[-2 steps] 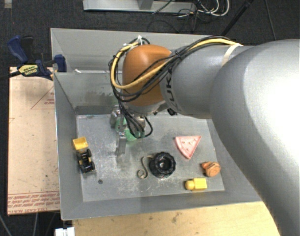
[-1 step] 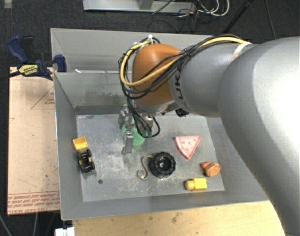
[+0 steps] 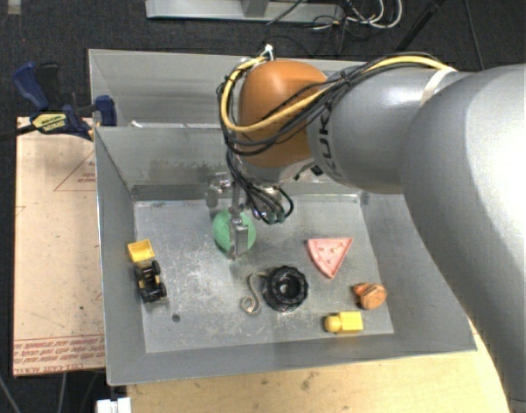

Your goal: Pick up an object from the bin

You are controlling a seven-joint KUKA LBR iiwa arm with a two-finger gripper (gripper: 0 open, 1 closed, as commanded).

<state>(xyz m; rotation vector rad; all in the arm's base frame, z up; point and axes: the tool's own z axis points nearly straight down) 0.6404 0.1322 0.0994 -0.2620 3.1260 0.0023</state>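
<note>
In the bin's middle, toward the back wall: the gripper [image 3: 237,241] is low over a green rounded lump [image 3: 221,231], a metal part crossing its front.
Grip: cannot tell whether clenched or released; the wrist hides it.
Neighbours: black round knob [image 3: 285,287] near, in front; pink wedge [image 3: 330,255] to the side; yellow toy truck [image 3: 146,272] well apart.
Risk: the lump looks smooth and rounded, so an off-centre squeeze may squirt it out across the bin [image 3: 185,321] floor.
Second risk: pushing too deep may scrape the metal floor.
</note>
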